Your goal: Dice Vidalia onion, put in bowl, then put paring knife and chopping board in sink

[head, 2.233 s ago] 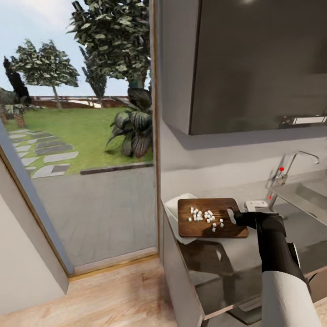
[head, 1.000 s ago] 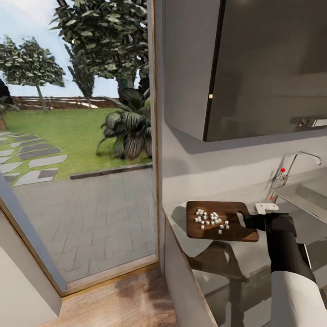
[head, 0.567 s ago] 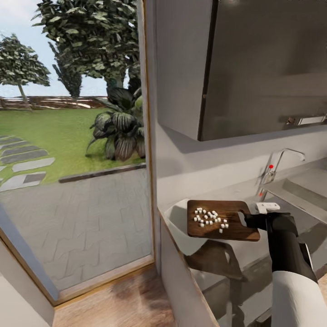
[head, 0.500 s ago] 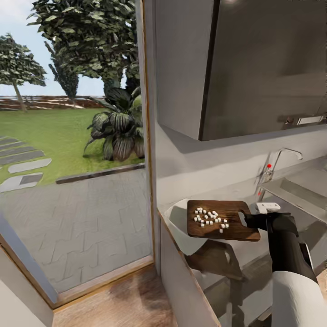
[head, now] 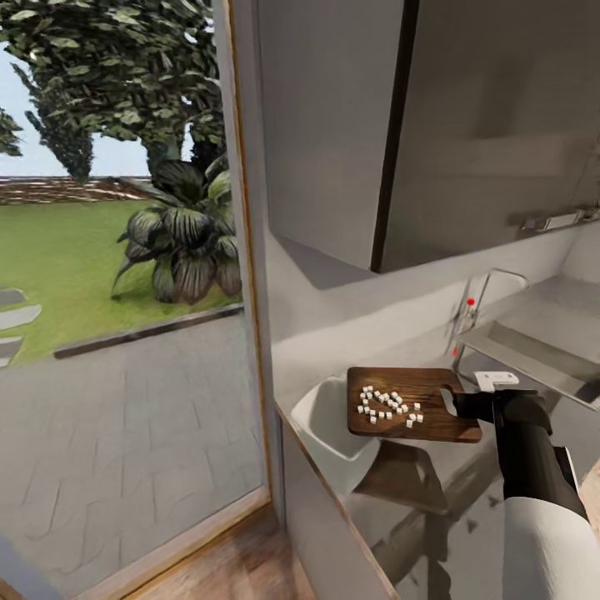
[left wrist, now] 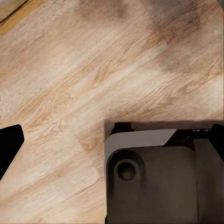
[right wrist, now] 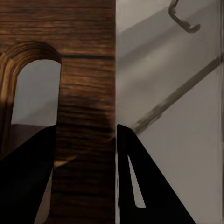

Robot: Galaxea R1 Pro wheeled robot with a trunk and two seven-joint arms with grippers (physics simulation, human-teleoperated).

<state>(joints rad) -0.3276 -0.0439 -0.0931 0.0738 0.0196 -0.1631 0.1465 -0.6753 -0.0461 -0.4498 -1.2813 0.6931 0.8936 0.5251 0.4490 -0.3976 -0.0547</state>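
**Inspector:** Your right gripper [head: 457,404] is clamped on the handle end of the chopping board [head: 412,402]; the right wrist view shows a dark finger [right wrist: 28,182] on each side of the wood beside the slot hole. The board is lifted off the countertop [head: 433,487], roughly level, with the diced onion [head: 387,406] scattered on top. Its far end overhangs the bowl [head: 329,429] at the counter's corner.

**Operator:** And the left gripper?

**Inspector:** Two dark fingertips show far apart, one over the wooden floor [left wrist: 70,70] and one over your base; that claw is spread.

**Operator:** Where is the risk?

**Inspector:** You hold a long board by one end only. In my judgement it could pivot in the grip when you tilt it. The bowl sits close to the counter edge, so a fast or skewed tilt may send pieces past the rim to the floor. The sink [head: 533,354] lies behind your arm; swinging the board that way early would drop the onion in the wrong place.
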